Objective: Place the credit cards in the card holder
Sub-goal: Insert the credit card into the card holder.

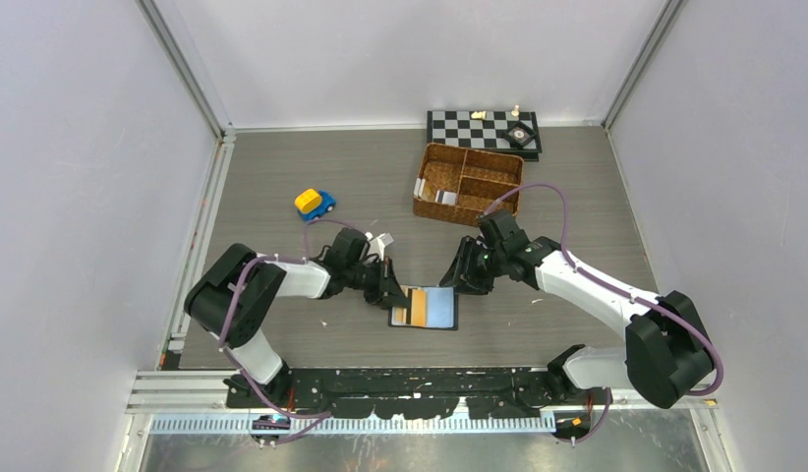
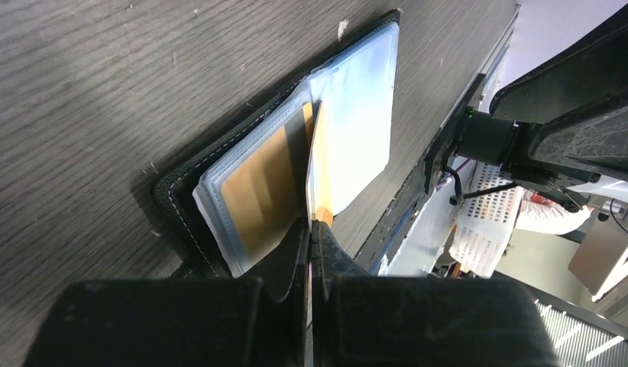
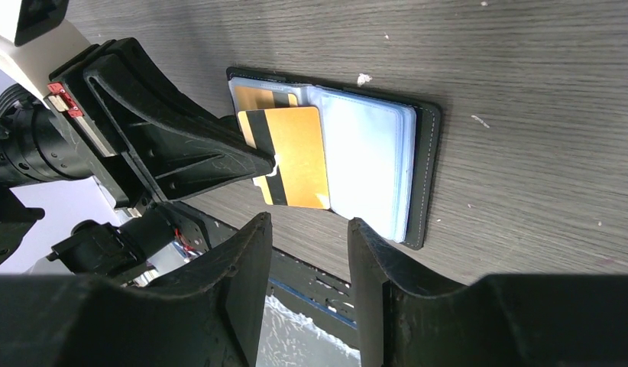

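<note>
The black card holder (image 1: 441, 309) lies open on the table, its pale blue clear sleeves facing up; it also shows in the left wrist view (image 2: 357, 99) and the right wrist view (image 3: 372, 160). My left gripper (image 1: 393, 294) (image 2: 312, 228) is shut on a tan-orange credit card (image 3: 292, 157) with a dark stripe, held over the holder's left half and seen edge-on in the left wrist view (image 2: 317, 160). A second tan card (image 2: 261, 191) (image 3: 257, 98) sits inside a left sleeve. My right gripper (image 1: 461, 281) (image 3: 307, 225) is open and empty, just right of the holder.
A brown wicker divided basket (image 1: 467, 184) stands behind, with pale cards (image 1: 421, 187) in its left compartment. A chessboard (image 1: 484, 128) with a few pieces lies at the back wall. A blue and yellow toy car (image 1: 314, 204) sits at the left. The table's front edge is close below the holder.
</note>
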